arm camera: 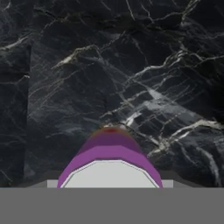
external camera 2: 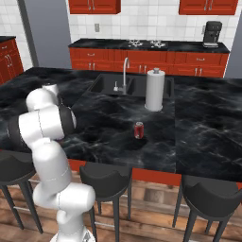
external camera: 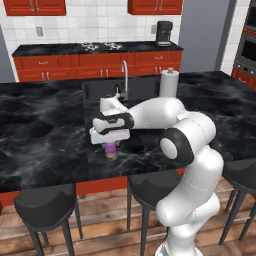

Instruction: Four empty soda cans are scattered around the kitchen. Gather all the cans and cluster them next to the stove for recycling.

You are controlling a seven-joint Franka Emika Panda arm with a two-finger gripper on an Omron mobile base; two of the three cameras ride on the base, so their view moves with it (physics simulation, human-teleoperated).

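Clamped from above on the pink-purple can (external camera: 110, 149), the tool (external camera: 110, 146); can upright, low over the worktop (external camera: 45, 130) or touching it — cannot tell which; silver top and purple shoulder close under the hand (arm camera: 109, 164). Positioned near the worktop's front edge, above the stools (external camera: 47, 207); bare marbled surface open to the left and behind. Standing alone further right, a red can (external camera 2: 138, 130), well apart from the paper-towel roll (external camera 2: 154, 90) and sink (external camera 2: 113, 85). Far off on the back counter, the stove (external camera: 102, 46).
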